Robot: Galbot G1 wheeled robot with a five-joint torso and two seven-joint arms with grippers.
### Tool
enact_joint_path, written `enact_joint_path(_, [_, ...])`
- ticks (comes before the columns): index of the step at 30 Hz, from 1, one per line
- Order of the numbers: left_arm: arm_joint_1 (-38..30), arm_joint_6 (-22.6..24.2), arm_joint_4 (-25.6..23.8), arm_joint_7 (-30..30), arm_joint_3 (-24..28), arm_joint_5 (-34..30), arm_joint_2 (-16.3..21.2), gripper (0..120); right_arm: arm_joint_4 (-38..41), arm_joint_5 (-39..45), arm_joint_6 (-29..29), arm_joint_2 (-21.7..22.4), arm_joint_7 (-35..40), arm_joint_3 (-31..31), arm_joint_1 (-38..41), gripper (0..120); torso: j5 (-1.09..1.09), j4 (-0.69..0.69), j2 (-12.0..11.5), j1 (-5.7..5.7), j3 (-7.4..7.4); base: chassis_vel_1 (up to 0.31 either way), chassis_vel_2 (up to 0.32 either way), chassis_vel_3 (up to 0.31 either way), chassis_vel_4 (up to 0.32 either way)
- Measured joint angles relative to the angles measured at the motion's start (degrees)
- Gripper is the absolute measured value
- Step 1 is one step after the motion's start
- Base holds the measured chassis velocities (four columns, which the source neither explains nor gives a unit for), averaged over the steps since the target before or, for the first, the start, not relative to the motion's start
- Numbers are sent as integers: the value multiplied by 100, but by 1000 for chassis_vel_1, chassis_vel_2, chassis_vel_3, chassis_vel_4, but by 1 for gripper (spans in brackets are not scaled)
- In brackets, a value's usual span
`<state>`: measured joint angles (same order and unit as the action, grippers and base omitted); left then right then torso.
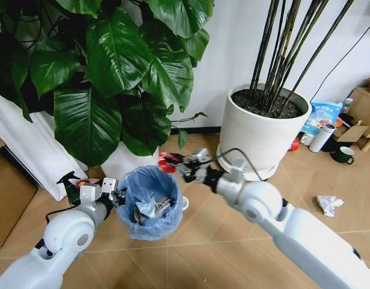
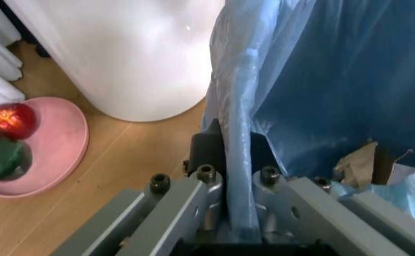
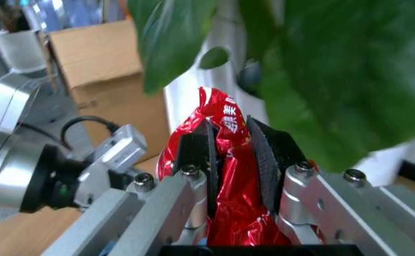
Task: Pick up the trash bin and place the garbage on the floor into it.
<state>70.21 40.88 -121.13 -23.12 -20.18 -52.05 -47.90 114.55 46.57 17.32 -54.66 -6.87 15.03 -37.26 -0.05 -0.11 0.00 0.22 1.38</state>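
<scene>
Several scraps already lie in the bin, held up by the left gripper with fingers clamped on its liner at 9 o'clock, while the right gripper, fingers pinching a red wrapper, hovers at its 1 o'clock rim; a tissue wad remains on the floor.

- An indoor room, home or office corner: tan herringbone floor across the lower frame.
- Big leafy plant upper left; white pot with dark stems upper right.
- Cardboard boxes, bottle and mug clutter the right edge.
</scene>
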Motion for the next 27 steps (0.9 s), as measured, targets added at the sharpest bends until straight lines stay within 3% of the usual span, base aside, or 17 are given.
enact_joint_path(6, [-2, 0, -2, -2, -74, -53, 10, 0, -378, -11, 84, -147, 146, 493, 267, 36, 1, -2, 0, 0, 0, 0, 0, 0, 0])
enact_joint_path(15, [-86, -8, 56, -2, -97, -69, -34, 0, -403, -62, 75, -198, 293, 459, 231, 67, 1, -2, 0, 0, 0, 0, 0, 0, 0])
enact_joint_path(18, [-74, -8, 87, -4, -172, -59, -75, 0, -406, -60, 83, -214, 577, 98, 167, 83, 1, -1, 0, 0, 0, 0, 0, 0, 0])
enact_joint_path(20, [-63, -8, 94, -9, -204, -57, -86, 0, -410, -68, 106, -205, 621, -14, 143, 84, 2, -1, 0, 0, 0, 0, 0, 0, 0])
enact_joint_path(23, [11, -8, 96, -54, -349, -52, -106, 0, -480, -238, 216, -104, 752, -656, -110, 97, 2, -1, 0, 0, 0, 0, 0, 0, 0])
enact_joint_path(27, [62, -8, 30, -63, -433, -63, -92, 0, -733, -435, 247, 24, 760, -1379, -506, 100, 2, -3, 0, 0, -1, 0, 0, 0, 0])
